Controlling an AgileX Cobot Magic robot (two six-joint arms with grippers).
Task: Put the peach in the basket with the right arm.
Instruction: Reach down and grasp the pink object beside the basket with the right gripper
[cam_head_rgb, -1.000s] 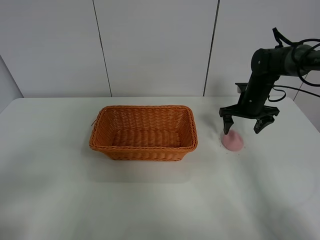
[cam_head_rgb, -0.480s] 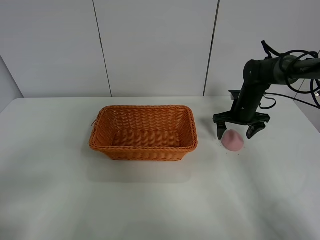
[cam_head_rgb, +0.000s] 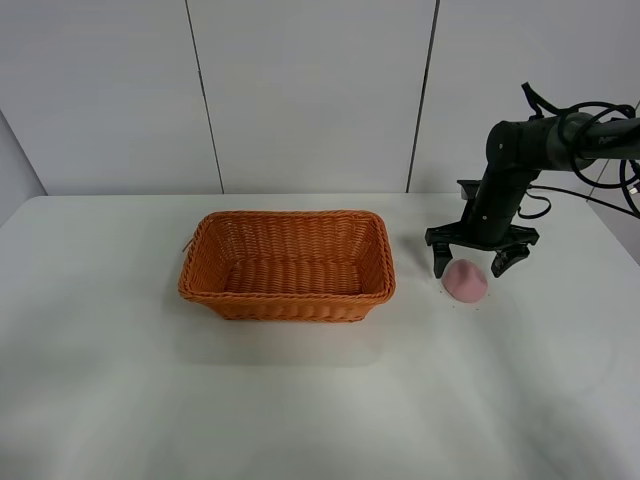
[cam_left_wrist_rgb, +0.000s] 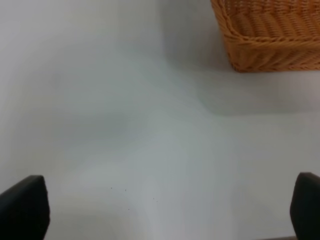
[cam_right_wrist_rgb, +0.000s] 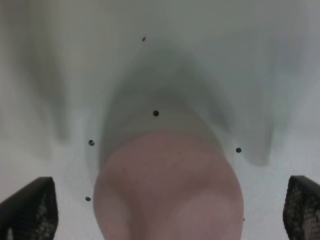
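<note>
The right arm (cam_head_rgb: 520, 150) comes in from the right edge of the exterior high view. Its upper link lies nearly level, it bends at the elbow, and the forearm drops steeply toward the counter (cam_head_rgb: 300, 400). Loose black cables loop behind the elbow. The right gripper (cam_head_rgb: 468, 264) hangs low over the peach (cam_head_rgb: 465, 283) and points down. Its fingers (cam_head_rgb: 438, 262) are spread wide, one on each side of the fruit, and nothing is held.

In the right wrist view the peach (cam_right_wrist_rgb: 167, 190) sits midway between the two dark fingers (cam_right_wrist_rgb: 27, 207). Bare counter (cam_right_wrist_rgb: 65, 75) shows on both sides, so they stand clear of it. A few dark specks (cam_right_wrist_rgb: 155, 113) dot the surface around it.

The peach rests on the counter just to the right of the basket (cam_head_rgb: 290, 215) and apart from it. The basket stands upright near the middle of the counter.

The left arm does not show in the exterior high view. In its wrist view the left gripper (cam_left_wrist_rgb: 165, 210) has its fingers (cam_left_wrist_rgb: 22, 207) wide apart over bare counter (cam_left_wrist_rgb: 125, 125), with a corner of the basket (cam_left_wrist_rgb: 270, 35) beyond.

One second ago the right gripper stood farther right and a little higher, with only its left finger over the peach. It has since shifted toward the basket and come down to straddle the fruit. Since half a second ago its pose is almost unchanged. The peach and the basket have not moved.
</note>
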